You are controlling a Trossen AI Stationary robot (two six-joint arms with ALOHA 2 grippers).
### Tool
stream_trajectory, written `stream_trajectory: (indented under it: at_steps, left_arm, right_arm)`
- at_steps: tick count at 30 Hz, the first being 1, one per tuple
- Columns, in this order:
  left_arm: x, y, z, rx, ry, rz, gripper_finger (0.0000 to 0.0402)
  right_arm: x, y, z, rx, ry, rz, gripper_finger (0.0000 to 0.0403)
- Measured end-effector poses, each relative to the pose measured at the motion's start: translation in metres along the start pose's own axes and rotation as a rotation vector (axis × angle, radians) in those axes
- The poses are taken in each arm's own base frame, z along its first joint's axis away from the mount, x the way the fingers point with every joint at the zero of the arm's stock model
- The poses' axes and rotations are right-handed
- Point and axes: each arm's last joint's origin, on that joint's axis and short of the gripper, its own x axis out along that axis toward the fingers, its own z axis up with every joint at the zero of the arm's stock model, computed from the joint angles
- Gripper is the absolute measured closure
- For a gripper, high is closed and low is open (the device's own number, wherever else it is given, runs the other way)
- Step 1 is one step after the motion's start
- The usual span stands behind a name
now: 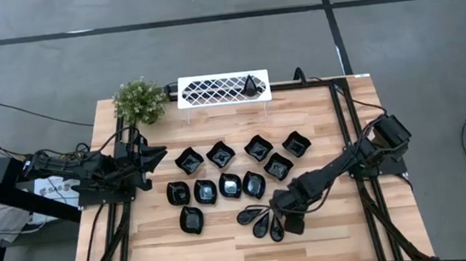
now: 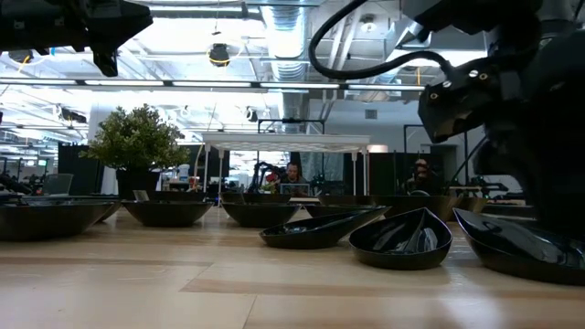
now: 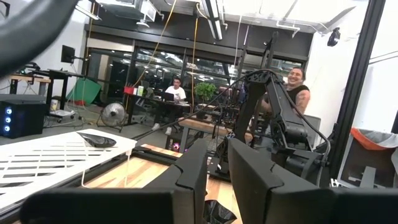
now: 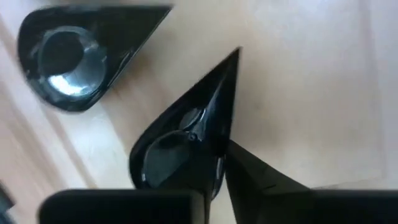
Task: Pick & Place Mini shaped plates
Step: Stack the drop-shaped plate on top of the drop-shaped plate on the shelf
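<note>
1. Between the jaws of the right gripper [image 4: 214,177], a glossy black teardrop-shaped plate [image 4: 186,140] is pinched by its rim, low on the wooden table [image 1: 329,233]; the grasp looks thin.
2. A slip is likely if the glossy rim is lifted at a tilt; the neighbouring teardrop plate [image 4: 78,53], just beside the jaws, could be knocked.
3. The left gripper [image 1: 154,158] waits well apart, jaws nearly closed on nothing.
4. The white lattice-patterned rack [image 1: 212,90] holds one teardrop plate [image 1: 250,84].
</note>
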Motion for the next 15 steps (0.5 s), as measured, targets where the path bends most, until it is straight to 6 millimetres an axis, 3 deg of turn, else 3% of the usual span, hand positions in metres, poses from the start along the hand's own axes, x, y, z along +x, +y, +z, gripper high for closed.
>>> stream_trajectory:
  at_steps: [3,8,15]
  left_arm:
    - [0.0,0.0,0.0,0.0,0.0,0.0,0.0334]
    - [0.0,0.0,0.0,0.0,0.0,0.0,0.0334]
    - [0.0,0.0,0.0,0.0,0.0,0.0,0.0334]
  right_arm:
    - [-0.004,0.0,-0.001,0.0,-0.001,0.012,0.0398]
    - [-0.02,-0.005,-0.002,0.023,-0.025,0.012,0.0394]
    - [-0.064,-0.017,-0.002,0.059,-0.124,0.078,0.0398]
